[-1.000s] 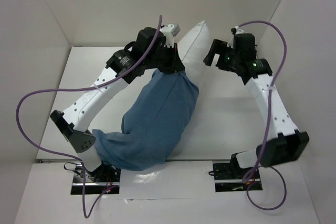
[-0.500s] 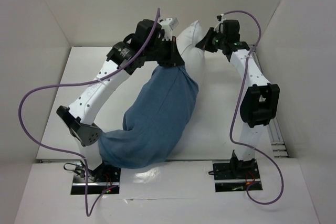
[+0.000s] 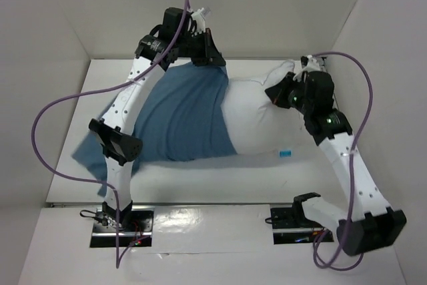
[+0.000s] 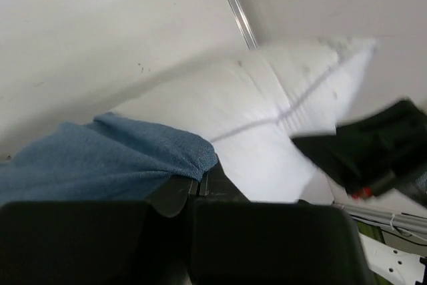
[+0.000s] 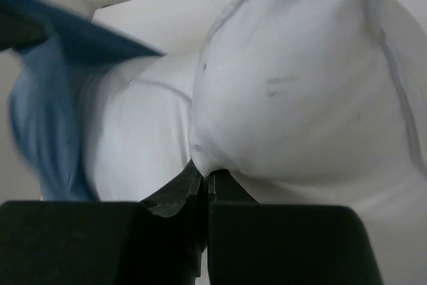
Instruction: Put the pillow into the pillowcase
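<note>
Working the sleeving step, roughly halfway by my read: seeing the pillow (image 3: 263, 121) held up over the table (image 3: 267, 173), left half inside the pillowcase (image 3: 180, 118), right half bare. Pinching the pillowcase's far hem with the left gripper (image 3: 210, 60), jaws closed tight on blue cloth; pinching a fold at the pillow's right end with the right gripper (image 3: 275, 91), jaws closed tight on white fabric. Probably needing next to be pushing the pillow leftward while pulling the hem over it; risking bunching otherwise.

My left arm (image 3: 133, 95) reaches far to the back. Its black two-finger left gripper (image 3: 212, 58) is pinched tight on the limp blue cloth pillowcase (image 3: 180, 118). My right arm (image 3: 347, 158) stretches forward, and its right gripper (image 3: 277, 90) is pinched on the plump white pillow (image 3: 257, 121).
</note>
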Robot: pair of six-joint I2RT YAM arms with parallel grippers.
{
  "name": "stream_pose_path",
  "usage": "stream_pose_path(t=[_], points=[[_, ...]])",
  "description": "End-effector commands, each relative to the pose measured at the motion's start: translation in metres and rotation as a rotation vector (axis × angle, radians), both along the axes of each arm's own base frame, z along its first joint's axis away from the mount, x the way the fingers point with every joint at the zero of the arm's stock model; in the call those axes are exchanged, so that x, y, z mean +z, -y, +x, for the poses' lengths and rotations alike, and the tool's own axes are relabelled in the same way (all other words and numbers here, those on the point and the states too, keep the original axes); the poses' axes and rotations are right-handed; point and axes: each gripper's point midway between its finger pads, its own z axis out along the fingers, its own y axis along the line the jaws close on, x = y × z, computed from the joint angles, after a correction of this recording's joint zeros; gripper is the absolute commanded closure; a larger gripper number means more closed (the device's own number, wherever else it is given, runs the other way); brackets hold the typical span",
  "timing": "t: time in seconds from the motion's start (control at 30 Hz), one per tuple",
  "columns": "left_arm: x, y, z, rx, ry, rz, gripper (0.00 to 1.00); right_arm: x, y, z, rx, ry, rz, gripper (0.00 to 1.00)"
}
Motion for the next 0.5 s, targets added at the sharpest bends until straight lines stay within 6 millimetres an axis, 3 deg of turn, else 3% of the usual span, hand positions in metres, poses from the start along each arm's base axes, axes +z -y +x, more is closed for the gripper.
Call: stream_pose_path(t=[0.0,0.13,0.2,0.23,0.3,0.33,0.47], points=[[0.083,0.038,-0.032,-0.142,0.216,-0.188,1.0,-0.002,-0.037,-0.049,0.111,-0.055,0.098,1.0],[0.067,0.072,-0.076,-0.233,0.17,-0.172,1.0,-0.019,-0.056,-0.056,0.138,-0.104,0.112,1.0],[0.051,0.087,-0.09,-0.252,0.137,-0.145,1.0,-0.021,-0.069,-0.054,0.173,-0.105,0.128,1.0],[0.039,0.101,-0.109,-0.29,0.095,-0.14,1.0,-0.03,-0.071,-0.049,0.167,-0.13,0.134,1.0],[0.035,0.106,-0.126,-0.284,0.06,-0.135,1.0,-0.034,-0.076,-0.043,0.174,-0.138,0.144,1.0],[0.017,0.11,-0.133,-0.257,0.026,-0.095,1.0,-0.034,-0.078,-0.042,0.183,-0.138,0.147,1.0],[0.025,0.097,-0.151,-0.151,0.023,-0.086,1.0,-0.02,-0.08,-0.045,0.214,-0.114,0.168,1.0]])
